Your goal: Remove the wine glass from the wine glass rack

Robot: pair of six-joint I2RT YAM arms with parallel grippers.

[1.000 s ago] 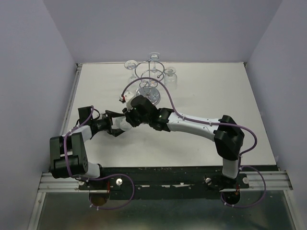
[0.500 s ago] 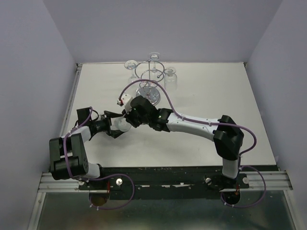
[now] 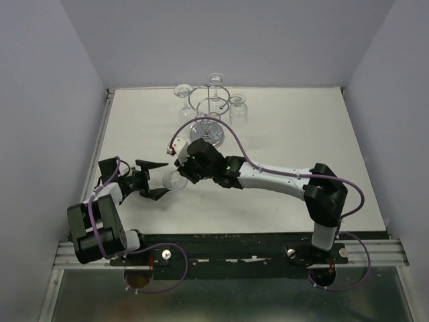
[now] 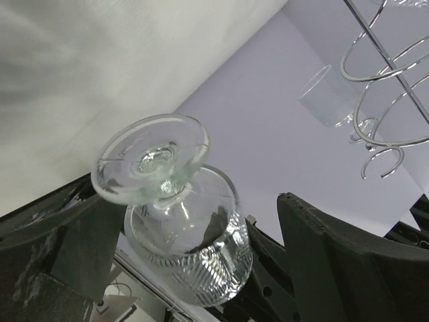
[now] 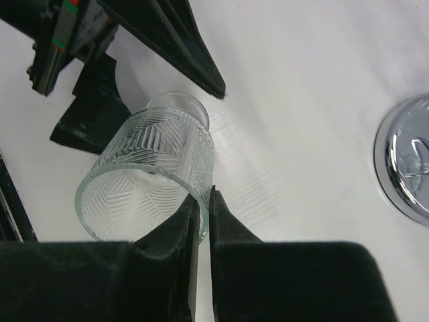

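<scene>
A clear ribbed wine glass [image 3: 175,180] lies tilted above the table, left of the chrome wine glass rack [image 3: 209,107]. My right gripper [image 3: 184,173] is shut on its rim, one finger inside the bowl and one outside [image 5: 204,194]. The glass [image 5: 151,171] points its foot toward my left gripper [image 3: 155,179], which is open, its fingers [image 5: 175,41] on either side of the foot and not touching it. In the left wrist view the glass [image 4: 184,235] hangs foot-first between my spread fingers [image 4: 335,268].
The rack's mirrored disc base [image 3: 208,131] stands just behind the right wrist and shows in the right wrist view [image 5: 405,161]. Other glasses [image 3: 238,107] hang on the rack's rings [image 4: 382,100]. Walls close in left, right and back.
My left gripper has opened and pulled back to the left, away from the glass. The right gripper has closed on the glass rim and shifted slightly nearer.
</scene>
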